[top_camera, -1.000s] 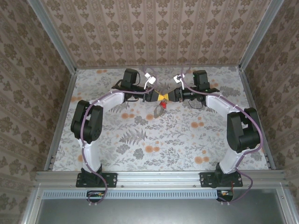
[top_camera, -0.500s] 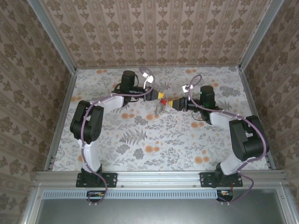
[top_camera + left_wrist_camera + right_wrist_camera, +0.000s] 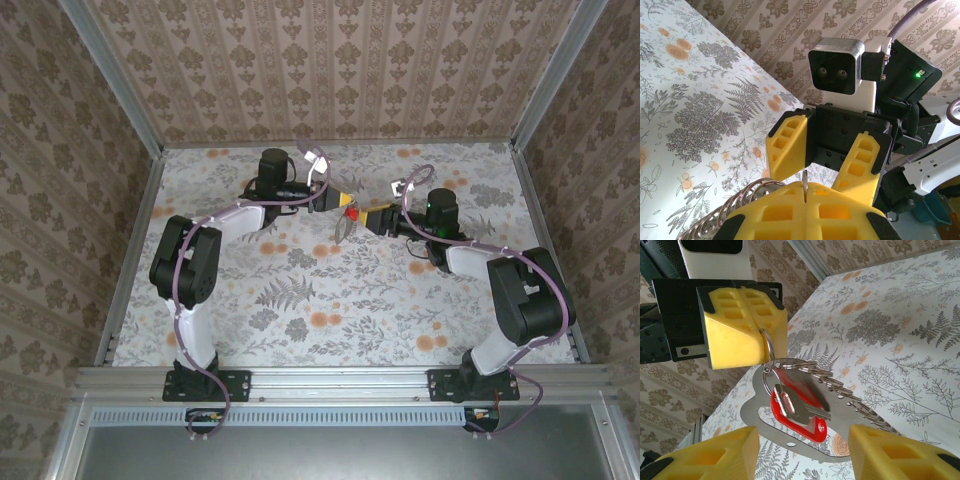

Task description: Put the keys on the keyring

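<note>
The right pincer (image 3: 802, 452) has drawn back, half-open, empty; the left pincer (image 3: 760, 340), clamped on a ring (image 3: 769, 347), dangles the key (image 3: 797, 412) blade-down.

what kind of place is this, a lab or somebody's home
Probably a robot test cell, not a home: an aluminium frame edges the floral table, wallpaper-print panels box it in on three sides, and the left arm and right arm are bolted at its near edge.
</note>
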Robot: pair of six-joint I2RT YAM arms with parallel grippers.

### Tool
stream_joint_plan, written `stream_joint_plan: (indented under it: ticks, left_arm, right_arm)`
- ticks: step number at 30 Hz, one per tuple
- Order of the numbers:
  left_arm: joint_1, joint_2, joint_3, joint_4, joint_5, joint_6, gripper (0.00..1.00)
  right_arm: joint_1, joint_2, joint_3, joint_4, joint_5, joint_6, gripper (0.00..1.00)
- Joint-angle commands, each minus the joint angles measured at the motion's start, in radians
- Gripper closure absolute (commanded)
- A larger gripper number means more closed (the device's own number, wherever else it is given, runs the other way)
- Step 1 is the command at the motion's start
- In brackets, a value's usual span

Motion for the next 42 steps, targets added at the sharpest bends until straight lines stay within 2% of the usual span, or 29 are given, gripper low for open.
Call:
stream_joint_plan:
  ticks: [1,7,9,10,15,18,25,33,41,42]
  left_arm:
    - [-0.004,-0.027,0.008,0.046,0.018,-0.015,1.0]
    - [-0.005,-0.03,0.008,0.048,0.02,-0.021,1.0]
    - [-0.004,-0.03,0.008,0.051,0.021,-0.022,1.0]
    - [-0.005,-0.03,0.006,0.056,0.021,-0.026,1.0]
    - [0.0,-0.034,0.0,0.076,0.008,-0.042,1.0]
    - [0.006,-0.037,-0.007,0.087,-0.001,-0.05,1.0]
    - [0.007,-0.036,-0.016,0.133,-0.005,-0.075,1.0]
    - [0.007,-0.033,-0.036,0.202,-0.008,-0.119,1.0]
    - [0.007,-0.037,-0.049,0.216,-0.015,-0.13,1.0]
    - [0.007,-0.036,-0.05,0.22,-0.018,-0.133,1.0]
  right_arm:
    - [0.014,0.005,0.041,0.036,0.01,-0.007,0.48]
    - [0.041,0.022,0.071,0.022,0.01,-0.013,0.49]
    - [0.05,0.03,0.084,0.011,0.008,-0.018,0.52]
    - [0.054,0.034,0.09,0.008,0.005,-0.02,0.56]
    - [0.06,0.028,0.089,-0.046,-0.012,-0.052,0.89]
    - [0.061,0.002,0.061,-0.088,-0.006,-0.085,1.0]
    - [0.064,-0.005,0.054,-0.133,-0.018,-0.106,1.0]
    - [0.106,0.06,0.133,-0.128,-0.032,-0.083,1.0]
    - [0.102,0.073,0.139,-0.109,-0.018,-0.055,1.0]
    - [0.097,0.071,0.132,-0.106,-0.018,-0.054,0.96]
